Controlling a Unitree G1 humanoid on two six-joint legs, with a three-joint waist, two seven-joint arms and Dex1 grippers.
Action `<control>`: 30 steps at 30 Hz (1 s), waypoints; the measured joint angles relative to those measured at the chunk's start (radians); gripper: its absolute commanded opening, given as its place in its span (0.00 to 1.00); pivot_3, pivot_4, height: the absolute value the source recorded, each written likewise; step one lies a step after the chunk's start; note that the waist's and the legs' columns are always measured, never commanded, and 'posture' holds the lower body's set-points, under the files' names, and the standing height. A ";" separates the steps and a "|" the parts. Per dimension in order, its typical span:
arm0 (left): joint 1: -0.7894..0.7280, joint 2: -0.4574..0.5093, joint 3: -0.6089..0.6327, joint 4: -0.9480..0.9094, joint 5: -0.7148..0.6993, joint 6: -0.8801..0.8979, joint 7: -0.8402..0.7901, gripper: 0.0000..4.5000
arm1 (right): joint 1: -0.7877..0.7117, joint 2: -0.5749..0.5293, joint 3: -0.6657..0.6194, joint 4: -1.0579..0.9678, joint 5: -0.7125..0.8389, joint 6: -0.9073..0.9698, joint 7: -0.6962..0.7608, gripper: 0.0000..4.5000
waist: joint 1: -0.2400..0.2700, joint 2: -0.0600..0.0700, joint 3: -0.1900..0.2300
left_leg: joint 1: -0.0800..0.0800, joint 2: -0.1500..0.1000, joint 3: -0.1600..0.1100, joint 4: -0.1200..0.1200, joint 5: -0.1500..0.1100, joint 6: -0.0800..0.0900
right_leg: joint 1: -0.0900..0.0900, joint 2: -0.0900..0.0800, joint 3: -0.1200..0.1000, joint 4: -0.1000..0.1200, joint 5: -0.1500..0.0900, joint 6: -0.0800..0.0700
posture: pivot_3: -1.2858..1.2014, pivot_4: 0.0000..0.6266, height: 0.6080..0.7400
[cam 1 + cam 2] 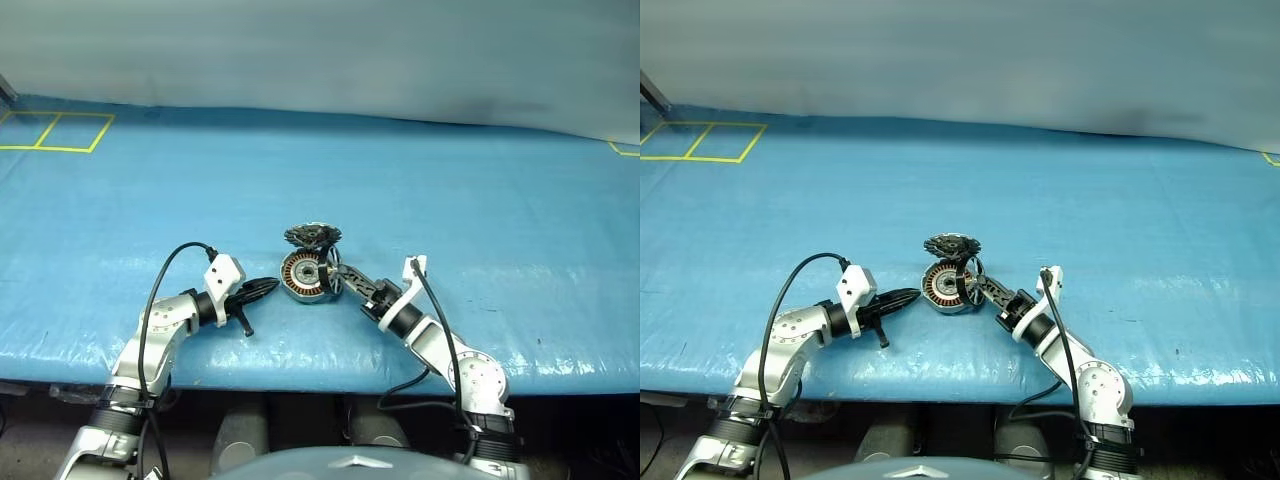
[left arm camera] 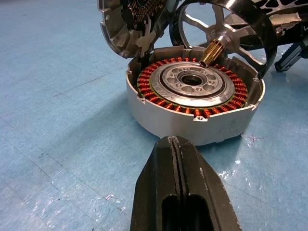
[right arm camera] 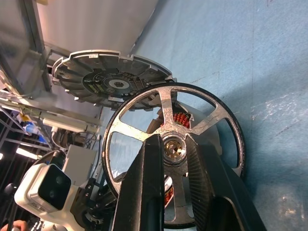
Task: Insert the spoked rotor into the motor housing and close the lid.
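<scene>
A wide desk [image 1: 480,200] is stretching right across the head views, and a blue sheet [image 1: 150,200] is covering its top — the sheet is wrinkling in places and catching glossy patches of light along the near edge. Yellow tape lines [image 1: 55,132] are marking out squares at the far left corner, and another bit of yellow tape [image 1: 625,150] is peeking in at the far right edge. Behind the desk a plain pale grey wall [image 1: 320,50] is running the full width — evenly lit. Below the desk's front edge, everything is sitting in dark shadow.

Left gripper [image 2: 175,144] shut, right gripper [image 3: 173,149] clamped
</scene>
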 measured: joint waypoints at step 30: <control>-0.001 0.000 -0.017 0.004 0.000 0.000 0.002 0.00 | -0.125 -0.323 0.298 -0.295 -0.371 -0.065 0.088 0.07 | 0.004 0.000 0.000 | 0.000 0.000 0.000 0.000 0.000 0.000 | 0.000 0.000 0.000 0.000 0.000 0.000 | 0.52 0.24 1.00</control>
